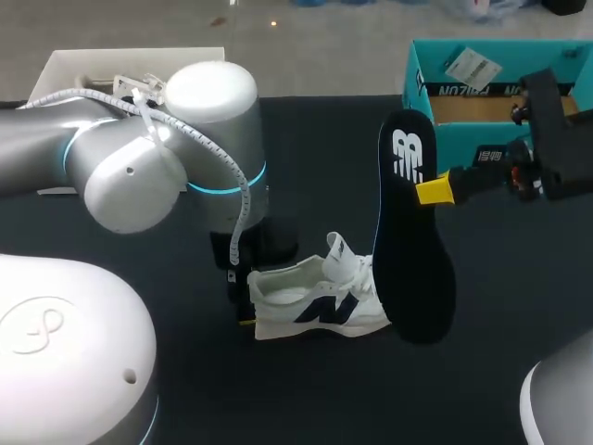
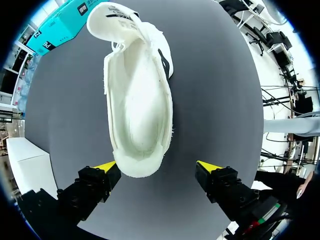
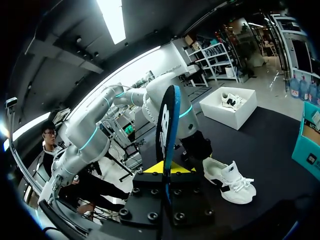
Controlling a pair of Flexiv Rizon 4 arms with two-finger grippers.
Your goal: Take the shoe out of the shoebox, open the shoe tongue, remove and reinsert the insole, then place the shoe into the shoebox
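Closest in, the left tool stands released, its fingers either side of the heel of the white shoe, which sits upright on the dark tabletop. Rightward, the black insole hangs on edge by one side near the heel end, pinched by the right tool. The teal shoebox stands behind. Unheld, the shoe may skid or tip when the insole is pushed in, and so thin a pinch could let the insole twist.

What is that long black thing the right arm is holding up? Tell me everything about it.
It is an insole: black, thin, foot-shaped, with a white logo near its upper end. It is out of the white shoe, held upright in the air, pinched at one edge by the right gripper.
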